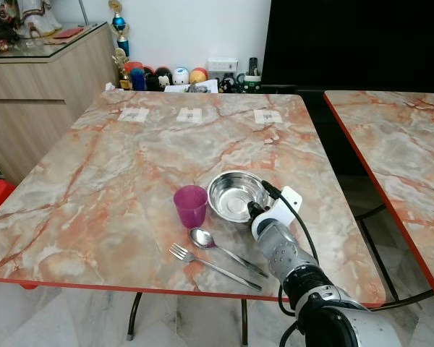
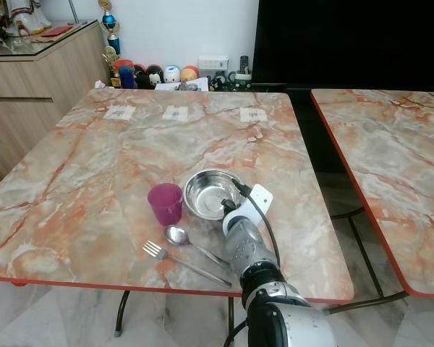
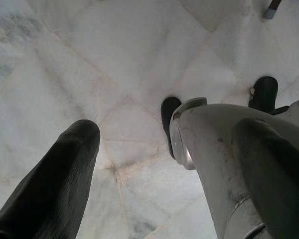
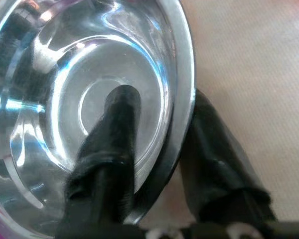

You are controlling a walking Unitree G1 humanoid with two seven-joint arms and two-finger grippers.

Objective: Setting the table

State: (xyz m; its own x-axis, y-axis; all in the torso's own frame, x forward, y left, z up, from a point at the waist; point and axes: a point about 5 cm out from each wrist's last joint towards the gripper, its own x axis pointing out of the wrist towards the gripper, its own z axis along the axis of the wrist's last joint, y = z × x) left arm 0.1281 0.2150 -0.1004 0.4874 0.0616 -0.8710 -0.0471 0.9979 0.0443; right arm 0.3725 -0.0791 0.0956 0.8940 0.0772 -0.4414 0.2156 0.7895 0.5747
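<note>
shiny polished metal bowl point(image 1: 236, 195), glossy marble-look table point(image 1: 116, 181), purple plastic cup point(image 1: 190, 205) beside bowl, metal spoon point(image 1: 203, 238) and fork point(image 1: 202, 262).

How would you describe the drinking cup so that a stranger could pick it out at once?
Find the large marble-patterned table with the red edge and look at its near edge. The small purple plastic cup stands upright there, left of the shiny steel bowl and behind the metal spoon. It is the only coloured, non-metal piece.

bare marble table point(image 1: 130, 166) lies open beyond the purple cup point(image 1: 190, 205), bowl point(image 1: 235, 194), spoon point(image 1: 202, 238) and fork point(image 1: 179, 253).
</note>
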